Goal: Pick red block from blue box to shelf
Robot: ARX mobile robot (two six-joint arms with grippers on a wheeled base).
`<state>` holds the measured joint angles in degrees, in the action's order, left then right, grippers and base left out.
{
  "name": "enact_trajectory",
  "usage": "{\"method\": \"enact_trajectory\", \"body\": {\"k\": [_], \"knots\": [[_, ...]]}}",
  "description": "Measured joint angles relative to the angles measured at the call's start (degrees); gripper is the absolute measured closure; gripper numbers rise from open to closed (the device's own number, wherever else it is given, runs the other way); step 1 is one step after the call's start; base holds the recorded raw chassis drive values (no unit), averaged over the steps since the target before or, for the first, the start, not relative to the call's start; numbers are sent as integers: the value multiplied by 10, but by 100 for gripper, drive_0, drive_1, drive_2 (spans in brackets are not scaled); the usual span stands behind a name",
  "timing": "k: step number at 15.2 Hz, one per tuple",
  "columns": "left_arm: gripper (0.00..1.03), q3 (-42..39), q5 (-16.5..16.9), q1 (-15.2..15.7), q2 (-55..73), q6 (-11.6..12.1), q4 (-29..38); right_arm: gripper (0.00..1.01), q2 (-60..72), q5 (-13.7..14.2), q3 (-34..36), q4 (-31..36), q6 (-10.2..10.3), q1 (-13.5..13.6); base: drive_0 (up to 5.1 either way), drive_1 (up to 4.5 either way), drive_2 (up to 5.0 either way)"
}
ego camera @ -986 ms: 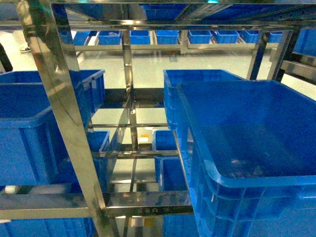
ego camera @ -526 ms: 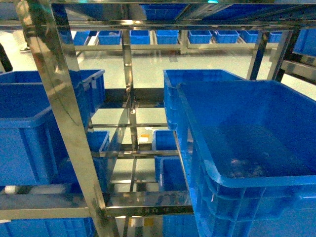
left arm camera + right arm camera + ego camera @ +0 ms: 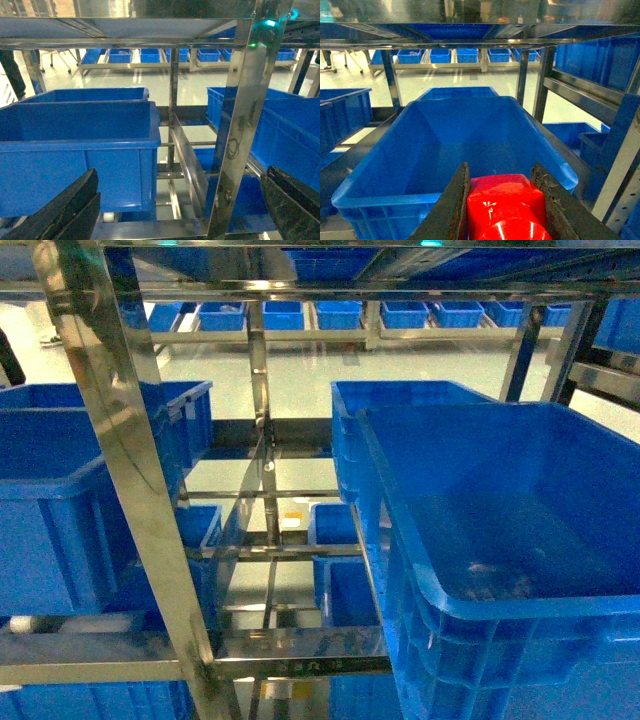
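The red block [image 3: 504, 205], glossy with a round stud facing the camera, sits clamped between the two dark fingers of my right gripper [image 3: 500, 172]. It hangs just in front of and above the near rim of a dark blue crate. The shelf [image 3: 120, 440] of shiny steel posts and rails fills the head view, and its rail [image 3: 470, 42] runs overhead in the right wrist view. My left gripper [image 3: 182, 172] is open and empty, facing a shelf post [image 3: 245, 125]. Neither gripper shows in the head view. The blue crates are in view.
A large dark blue crate [image 3: 500, 490] sits on the shelf at right and another [image 3: 50, 490] at left. The same crates appear as the right one [image 3: 460, 130] and the left one [image 3: 75, 130]. More crates [image 3: 340, 315] line the far floor.
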<state>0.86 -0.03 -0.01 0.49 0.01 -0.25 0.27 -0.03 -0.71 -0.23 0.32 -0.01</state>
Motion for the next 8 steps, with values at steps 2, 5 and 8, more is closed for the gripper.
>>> {"method": "enact_trajectory", "body": {"k": [2, 5, 8], "knots": [[5, 0, 0, 0, 0, 0, 0, 73, 1, 1, 0, -5, -2, 0, 0, 0, 0], [5, 0, 0, 0, 0, 0, 0, 73, 190, 12, -55, -24, -38, 3, 0, 0, 0], [5, 0, 0, 0, 0, 0, 0, 73, 416, -19, -120, 138, -38, -8, 0, 0, 0]]}}
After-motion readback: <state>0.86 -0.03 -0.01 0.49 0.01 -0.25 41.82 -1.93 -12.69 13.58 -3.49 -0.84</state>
